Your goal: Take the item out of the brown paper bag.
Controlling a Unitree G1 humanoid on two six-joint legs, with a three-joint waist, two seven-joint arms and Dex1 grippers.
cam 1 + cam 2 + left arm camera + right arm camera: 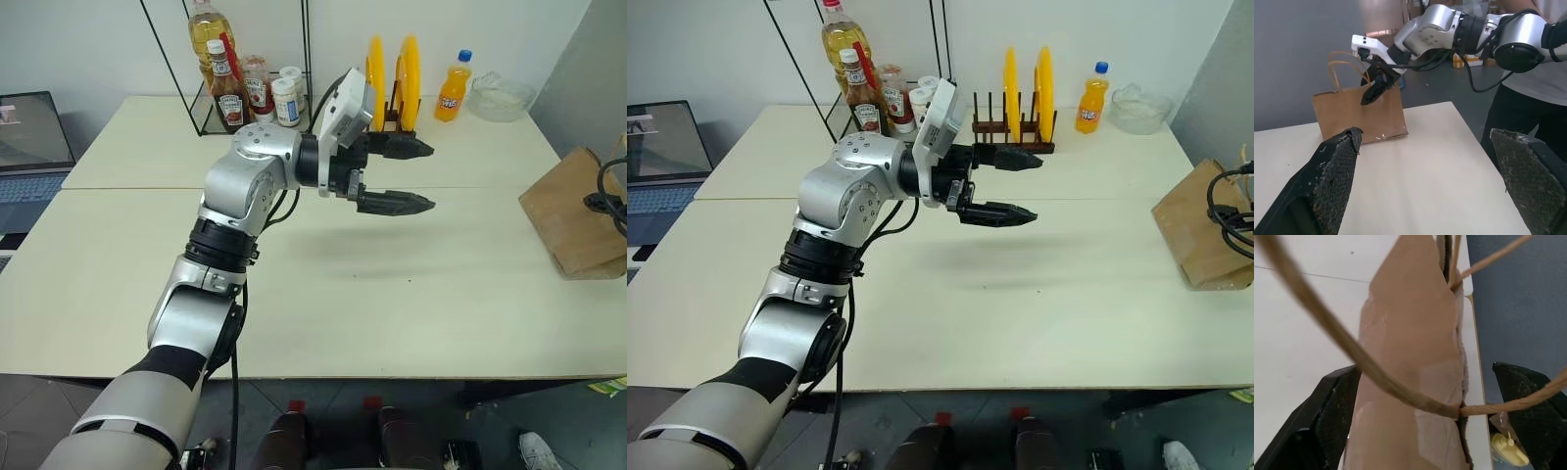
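1. Hovering over mid-table, your left gripper (397, 174) pointed level toward the bag side, fingers spread wide and nothing between them.
2. You had the right gripper (1376, 88) up at the brown paper bag (573, 223), which stood at the right edge of the table (323, 294), well apart from the left gripper; its fingers were wide apart too, and empty.
3. In the right wrist view the bag's folded top sat between those fingers (1334, 416), with a looped cord handle (1376, 374) strung across the front of them.
4. The item could not be seen; my read was that it was inside the bag, whose mouth looked pressed nearly flat.
5. The step in hand looked like getting that mouth open, so the wise thing was to pinch one top edge only, not both walls together.
6. You were best off keeping clear of the cord loop, since a finger through it could have dragged the whole bag.
7. The bag was light and close to the table edge; bracing it with the left gripper before reaching in seemed sensible.
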